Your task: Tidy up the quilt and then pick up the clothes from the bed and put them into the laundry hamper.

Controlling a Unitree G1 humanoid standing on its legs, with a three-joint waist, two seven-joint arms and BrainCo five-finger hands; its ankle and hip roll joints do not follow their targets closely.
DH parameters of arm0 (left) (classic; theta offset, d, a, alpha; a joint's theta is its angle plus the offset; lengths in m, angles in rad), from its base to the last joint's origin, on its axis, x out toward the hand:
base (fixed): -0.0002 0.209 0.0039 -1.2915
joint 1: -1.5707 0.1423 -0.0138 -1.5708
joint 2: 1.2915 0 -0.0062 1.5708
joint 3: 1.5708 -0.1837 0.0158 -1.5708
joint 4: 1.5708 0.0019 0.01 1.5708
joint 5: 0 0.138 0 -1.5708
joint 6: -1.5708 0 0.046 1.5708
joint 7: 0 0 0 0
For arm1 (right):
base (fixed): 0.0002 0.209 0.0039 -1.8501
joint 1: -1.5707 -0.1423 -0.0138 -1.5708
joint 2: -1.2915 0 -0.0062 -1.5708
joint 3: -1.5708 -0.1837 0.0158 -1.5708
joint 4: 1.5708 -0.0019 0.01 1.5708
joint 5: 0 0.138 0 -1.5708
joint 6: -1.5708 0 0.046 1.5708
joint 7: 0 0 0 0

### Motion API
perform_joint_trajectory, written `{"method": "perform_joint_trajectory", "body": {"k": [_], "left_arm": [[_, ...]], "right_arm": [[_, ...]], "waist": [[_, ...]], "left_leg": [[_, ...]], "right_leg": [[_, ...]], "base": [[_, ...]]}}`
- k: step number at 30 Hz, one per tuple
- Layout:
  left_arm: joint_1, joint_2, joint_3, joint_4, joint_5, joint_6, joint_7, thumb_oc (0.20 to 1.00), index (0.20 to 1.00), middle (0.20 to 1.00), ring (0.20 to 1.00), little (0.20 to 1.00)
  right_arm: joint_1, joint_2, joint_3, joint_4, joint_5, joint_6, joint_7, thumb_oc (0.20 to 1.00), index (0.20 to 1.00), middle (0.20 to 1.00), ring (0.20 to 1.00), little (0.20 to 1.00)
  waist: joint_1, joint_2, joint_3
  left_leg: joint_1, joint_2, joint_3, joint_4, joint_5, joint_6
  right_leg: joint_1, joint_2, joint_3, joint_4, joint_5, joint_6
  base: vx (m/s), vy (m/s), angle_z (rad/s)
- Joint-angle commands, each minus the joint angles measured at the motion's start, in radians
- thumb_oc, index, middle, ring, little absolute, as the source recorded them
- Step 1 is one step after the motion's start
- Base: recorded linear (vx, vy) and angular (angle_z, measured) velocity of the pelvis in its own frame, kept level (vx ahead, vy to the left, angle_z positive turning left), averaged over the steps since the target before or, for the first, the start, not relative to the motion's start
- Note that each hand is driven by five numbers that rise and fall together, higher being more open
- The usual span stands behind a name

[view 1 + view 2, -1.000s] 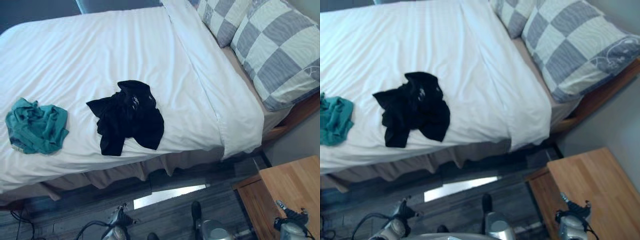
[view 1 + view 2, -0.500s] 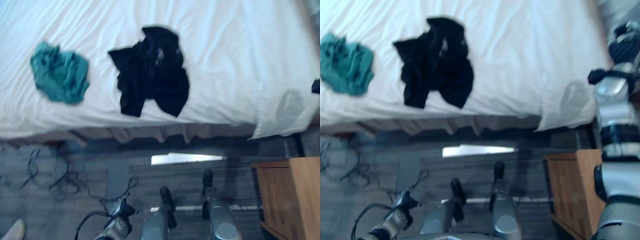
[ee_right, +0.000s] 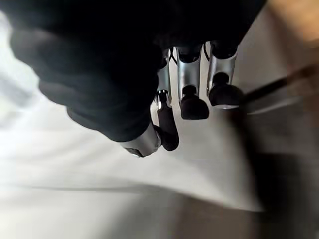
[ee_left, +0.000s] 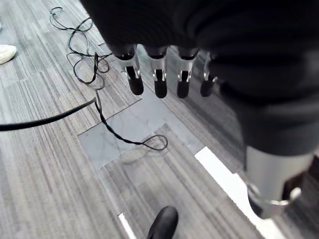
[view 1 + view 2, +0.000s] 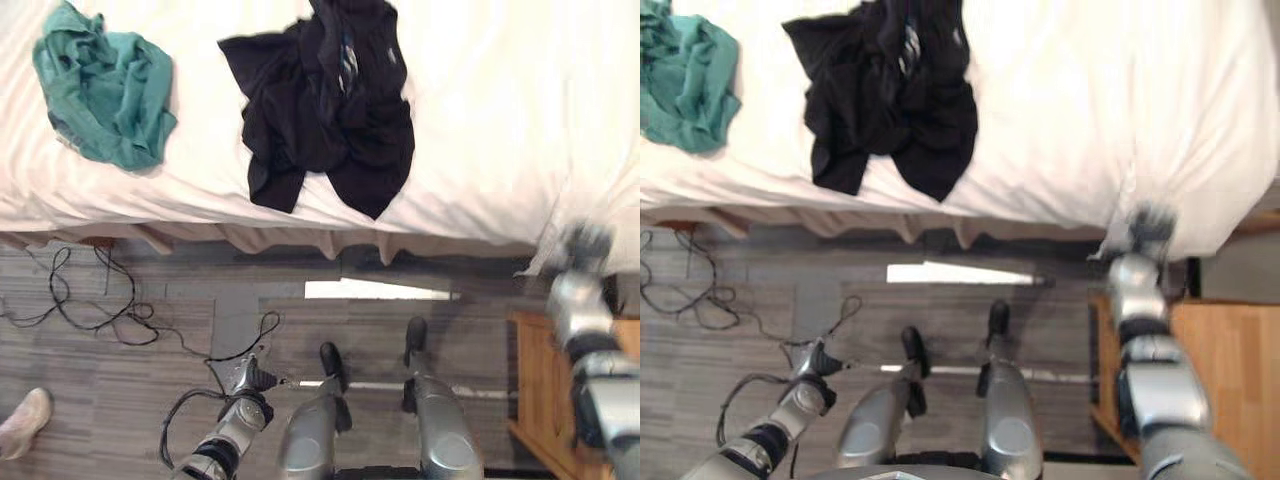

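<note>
White quilt point(image 5: 500, 120) covers the bed, with the black clothes point(image 5: 325, 110) near its front edge and the teal garment point(image 5: 100, 85) toward the left. Right hand point(image 5: 1145, 232) sits at the quilt's hanging front right corner, well apart from both garments; fingers look curled, but can't tell if they've got cloth. Left hand point(image 4: 164, 74) hangs low over the floor point(image 4: 60, 164), fingers relaxed, holding nothing.
</note>
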Motion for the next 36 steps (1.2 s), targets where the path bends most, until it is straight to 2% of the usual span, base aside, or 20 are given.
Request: {"method": "perform_joint_trajectory", "body": {"k": [1, 3, 4, 7, 9, 11, 13, 15, 16, 18, 19, 25, 27, 28, 30, 31, 33, 34, 35, 36], "left_arm": [[0.031, -0.026, 0.005, 0.108, 0.027, 0.024, 0.022, 1.0, 1.0, 1.0, 1.0, 1.0], [0.048, -0.026, 0.004, 0.112, 0.046, 0.029, 0.01, 1.0, 1.0, 1.0, 1.0, 1.0], [0.052, -0.022, 0.008, 0.112, 0.045, 0.03, 0.003, 1.0, 1.0, 1.0, 1.0, 1.0], [0.048, -0.019, 0.007, 0.11, 0.038, 0.03, -0.006, 1.0, 1.0, 1.0, 1.0, 1.0], [0.043, -0.011, -0.004, 0.095, 0.043, 0.026, -0.022, 1.0, 1.0, 1.0, 1.0, 1.0], [0.048, -0.008, -0.003, 0.085, 0.055, 0.015, -0.031, 1.0, 1.0, 1.0, 1.0, 1.0], [0.039, -0.007, 0.0, 0.07, 0.045, 0.006, -0.036, 1.0, 1.0, 1.0, 1.0, 1.0], [0.015, -0.01, 0.016, 0.085, 0.028, 0.002, -0.03, 1.0, 1.0, 1.0, 1.0, 1.0], [0.014, -0.01, 0.017, 0.086, 0.028, 0.002, -0.03, 1.0, 1.0, 1.0, 1.0, 1.0], [0.025, -0.01, 0.026, 0.12, 0.043, 0.004, -0.026, 1.0, 1.0, 1.0, 1.0, 1.0], [0.035, -0.013, 0.031, 0.14, 0.059, 0.005, -0.028, 1.0, 1.0, 1.0, 1.0, 1.0], [0.046, -0.006, 0.041, 0.171, 0.07, 0.004, -0.017, 1.0, 1.0, 1.0, 1.0, 1.0], [0.05, 0.005, 0.036, 0.159, 0.076, -0.003, -0.029, 1.0, 1.0, 1.0, 1.0, 1.0], [0.036, 0.02, 0.033, 0.157, 0.077, 0.003, -0.028, 1.0, 1.0, 1.0, 1.0, 1.0], [0.032, 0.027, 0.036, 0.154, 0.076, 0.008, -0.03, 1.0, 1.0, 1.0, 1.0, 1.0], [0.035, 0.052, 0.046, 0.155, 0.08, 0.021, -0.039, 1.0, 1.0, 1.0, 1.0, 1.0], [0.04, 0.06, 0.044, 0.154, 0.082, 0.026, -0.041, 1.0, 1.0, 1.0, 1.0, 1.0], [0.043, 0.076, 0.032, 0.151, 0.099, 0.039, -0.055, 1.0, 1.0, 1.0, 1.0, 1.0], [0.043, 0.076, 0.032, 0.15, 0.1, 0.039, -0.055, 1.0, 1.0, 1.0, 1.0, 1.0], [0.033, 0.089, 0.016, 0.155, 0.129, 0.041, -0.072, 1.0, 1.0, 1.0, 1.0, 1.0]], "right_arm": [[0.227, 0.069, 0.082, 0.153, -0.015, 0.074, 0.062, 0.2, 0.2, 0.2, 0.2, 0.2], [0.296, 0.105, 0.084, 0.185, -0.041, 0.088, 0.086, 0.256, 0.256, 0.256, 0.256, 0.256], [0.314, 0.117, 0.084, 0.202, -0.045, 0.097, 0.103, 1.0, 1.0, 1.0, 1.0, 1.0], [0.335, 0.139, 0.103, 0.22, -0.053, 0.109, 0.128, 1.0, 1.0, 1.0, 1.0, 1.0], [0.335, 0.157, 0.149, 0.224, -0.105, 0.109, 0.144, 1.0, 1.0, 1.0, 1.0, 1.0], [0.319, 0.156, 0.213, 0.186, -0.173, 0.108, 0.159, 1.0, 1.0, 1.0, 1.0, 1.0], [0.286, 0.136, 0.283, 0.139, -0.258, 0.103, 0.171, 1.0, 1.0, 1.0, 1.0, 1.0], [0.216, 0.09, 0.374, 0.108, -0.349, 0.106, 0.171, 1.0, 1.0, 1.0, 1.0, 1.0], [0.215, 0.09, 0.374, 0.108, -0.349, 0.106, 0.171, 1.0, 1.0, 1.0, 1.0, 1.0], [0.186, 0.082, 0.377, 0.08, -0.353, 0.107, 0.187, 1.0, 1.0, 1.0, 1.0, 1.0], [0.171, 0.076, 0.427, 0.058, -0.441, 0.102, 0.206, 1.0, 1.0, 1.0, 1.0, 1.0], [0.199, 0.07, 0.472, 0.086, -0.542, 0.1, 0.244, 1.0, 1.0, 1.0, 1.0, 1.0], [0.245, 0.061, 0.431, 0.115, -0.54, 0.108, 0.25, 1.0, 1.0, 1.0, 1.0, 1.0], [0.274, 0.086, 0.411, 0.143, -0.545, 0.12, 0.244, 1.0, 1.0, 1.0, 1.0, 1.0], [0.277, 0.096, 0.403, 0.156, -0.527, 0.13, 0.247, 1.0, 1.0, 1.0, 1.0, 1.0], [0.293, 0.132, 0.383, 0.162, -0.497, 0.135, 0.245, 1.0, 1.0, 1.0, 1.0, 1.0], [0.299, 0.144, 0.38, 0.152, -0.477, 0.129, 0.238, 1.0, 1.0, 1.0, 1.0, 1.0], [0.312, 0.16, 0.39, 0.129, -0.439, 0.118, 0.237, 1.0, 1.0, 1.0, 1.0, 1.0], [0.311, 0.16, 0.39, 0.129, -0.438, 0.118, 0.236, 1.0, 1.0, 1.0, 1.0, 1.0], [0.311, 0.161, 0.409, 0.117, -0.426, 0.107, 0.232, 1.0, 1.0, 1.0, 1.0, 1.0]], "waist": [[-0.079, -0.004, -0.09], [-0.089, -0.015, -0.123], [-0.096, -0.02, -0.135], [-0.106, -0.03, -0.142], [-0.093, -0.025, -0.164], [-0.074, -0.036, -0.181], [-0.054, -0.045, -0.168], [-0.023, -0.054, -0.139], [-0.025, -0.054, -0.142], [-0.028, -0.058, -0.153], [-0.024, -0.061, -0.183], [-0.019, -0.051, -0.241], [-0.014, -0.065, -0.261], [-0.002, -0.102, -0.242], [-0.003, -0.12, -0.235], [0.004, -0.131, -0.217], [0.001, -0.133, -0.214], [-0.024, -0.137, -0.203], [-0.024, -0.136, -0.205], [-0.042, -0.151, -0.201]], "left_leg": [[-0.075, -0.004, 0.017, 0.11, -0.102, -0.007], [-0.027, -0.017, 0.016, 0.06, -0.096, 0.0], [-0.009, -0.023, 0.018, 0.028, -0.085, 0.003], [0.008, -0.022, 0.014, -0.005, -0.065, 0.008], [0.017, -0.023, 0.011, -0.007, -0.067, 0.013], [0.008, -0.045, -0.006, 0.033, -0.09, 0.014], [-0.087, -0.042, -0.006, 0.21, -0.113, -0.01], [-0.207, 0.018, -0.02, 0.367, -0.075, -0.082], [-0.21, 0.017, -0.021, 0.364, -0.072, -0.082], [-0.172, 0.087, -0.019, 0.317, -0.077, -0.089], [-0.111, 0.161, -0.036, 0.222, -0.047, -0.097], [-0.052, 0.299, -0.053, 0.034, 0.064, -0.144], [-0.068, 0.279, -0.051, 0.03, 0.052, -0.159], [-0.091, 0.229, -0.068, 0.086, -0.004, -0.133], [-0.091, 0.205, -0.063, 0.099, -0.02, -0.114], [-0.073, 0.187, -0.042, 0.097, -0.043, -0.078], [-0.063, 0.18, -0.031, 0.087, -0.042, -0.067], [-0.014, 0.163, -0.012, 0.021, -0.031, -0.053], [-0.015, 0.164, -0.012, 0.019, -0.029, -0.054], [0.012, 0.124, 0.003, 0.002, -0.037, -0.054]], "right_leg": [[-0.069, -0.042, 0.021, 0.178, -0.169, 0.125], [-0.052, -0.044, 0.031, 0.172, -0.149, 0.138], [-0.056, -0.044, 0.039, 0.176, -0.132, 0.148], [-0.08, -0.037, 0.07, 0.243, -0.116, 0.17], [-0.059, 0.016, 0.116, 0.3, -0.188, 0.157], [0.037, 0.011, 0.105, 0.188, -0.23, 0.131], [0.074, -0.006, 0.098, 0.112, -0.235, 0.106], [0.109, -0.034, 0.065, 0.049, -0.233, 0.09], [0.106, -0.035, 0.064, 0.048, -0.231, 0.09], [0.105, -0.071, 0.061, 0.04, -0.208, 0.111], [0.104, -0.11, 0.058, 0.035, -0.186, 0.139], [0.129, -0.19, 0.021, 0.035, -0.181, 0.194], [0.152, -0.231, 0.008, 0.039, -0.165, 0.221], [0.144, -0.296, 0.015, 0.13, -0.096, 0.235], [0.115, -0.32, 0.019, 0.18, -0.05, 0.224], [0.08, -0.316, -0.006, 0.288, -0.053, 0.195], [0.054, -0.279, -0.005, 0.353, -0.074, 0.181], [-0.027, -0.112, 0.007, 0.418, -0.163, 0.156], [-0.028, -0.11, 0.007, 0.417, -0.162, 0.155], [-0.041, -0.001, -0.039, 0.331, -0.203, 0.148]], "base": [[0.12, 0.113, -0.22], [0.09, 0.113, -0.27], [0.01, 0.115, -0.22], [-0.05, 0.082, -0.22], [-0.05, 0.045, -0.19], [0.02, -0.051, 0.04], [-0.12, -0.059, -0.09], [-0.22, 0.038, 0.34], [-0.15, 0.158, 0.66], [0.03, 0.348, 0.44], [0.09, 0.377, 0.25], [0.11, 0.431, 0.06], [0.24, 0.717, 0.43], [0.15, 0.506, 0.46], [0.13, 0.431, 0.32], [0.13, 0.408, 0.24], [0.19, 0.353, 0.16], [0.21, 0.338, 0.03], [0.3, 0.361, -0.07], [0.16, 0.133, -0.07]]}}
